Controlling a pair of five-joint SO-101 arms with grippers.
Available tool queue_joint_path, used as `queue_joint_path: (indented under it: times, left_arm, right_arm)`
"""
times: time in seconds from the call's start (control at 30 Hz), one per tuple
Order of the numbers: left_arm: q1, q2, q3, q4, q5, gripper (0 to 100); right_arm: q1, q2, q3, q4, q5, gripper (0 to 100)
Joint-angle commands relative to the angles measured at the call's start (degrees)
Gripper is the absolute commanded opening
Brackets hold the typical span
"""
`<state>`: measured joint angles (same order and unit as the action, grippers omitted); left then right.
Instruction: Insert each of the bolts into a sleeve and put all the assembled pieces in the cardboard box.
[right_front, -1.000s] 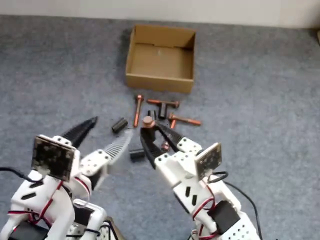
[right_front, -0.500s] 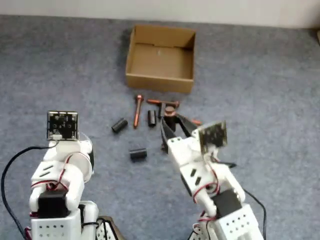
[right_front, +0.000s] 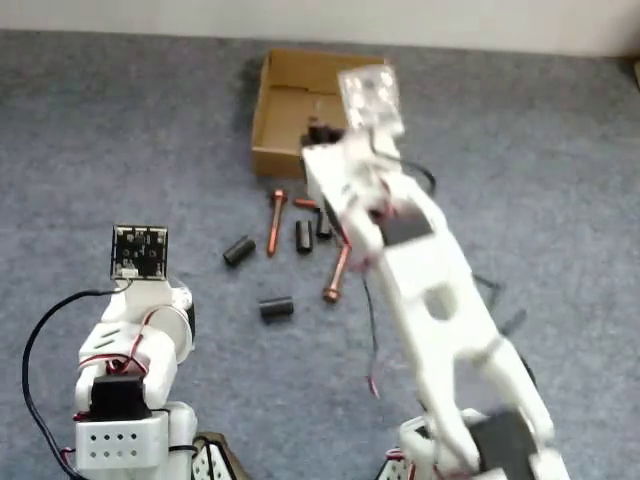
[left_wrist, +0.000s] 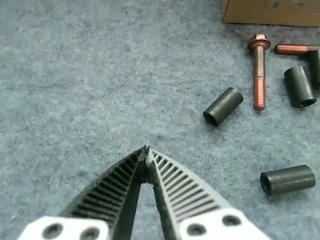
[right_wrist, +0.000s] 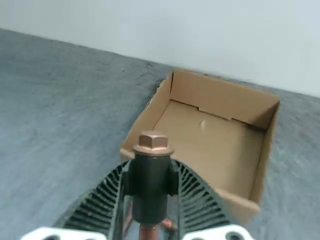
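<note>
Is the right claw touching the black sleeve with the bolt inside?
Touching. The right wrist view shows the right claw clamped on both sides of the sleeve.

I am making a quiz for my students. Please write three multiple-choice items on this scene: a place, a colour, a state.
1. Where is the sleeved bolt?
A) in the right hand, before the cardboard box
B) lying inside that box
C) balanced on its rim
2. What colour are the loose sleeves?
A) white
B) copper
C) black
3. How is the left hand?
A) open
B) shut, empty
C) shut on a bolt
Key: 1 A, the hand clasps it, box ahead; 2 C, all look black; 3 B, its tips meet, nothing between.
</note>
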<state>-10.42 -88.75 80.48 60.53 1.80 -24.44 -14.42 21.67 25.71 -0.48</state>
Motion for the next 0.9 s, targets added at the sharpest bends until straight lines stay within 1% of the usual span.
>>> queue_joint_path:
  times: [0.0,0.2,0.4,0.6,0.87]
  left_arm:
    - [-0.57,-0.48,-0.22,-1.67,-0.18,0]
    - [-0.57,-0.48,-0.13,-1.67,-0.18,1]
    - [-0.57,-0.48,-0.13,-1.67,-0.18,1]
    - [-0.57,-0.48,-0.31,-1.58,-0.18,1]
    - [-0.57,-0.48,-0.22,-1.58,-0.18,1]
  right_arm:
    - [1.01,11.74,-15.96,-0.48,0.62,0.5]
    - [1.01,30.2,-35.12,-0.48,0.62,0.6]
    - [0.92,41.89,-49.01,-0.22,0.62,0.9]
    - [0.75,43.74,-51.3,-0.22,0.53,13.1]
    - [0.75,43.56,-51.3,-0.04,0.53,13.1]
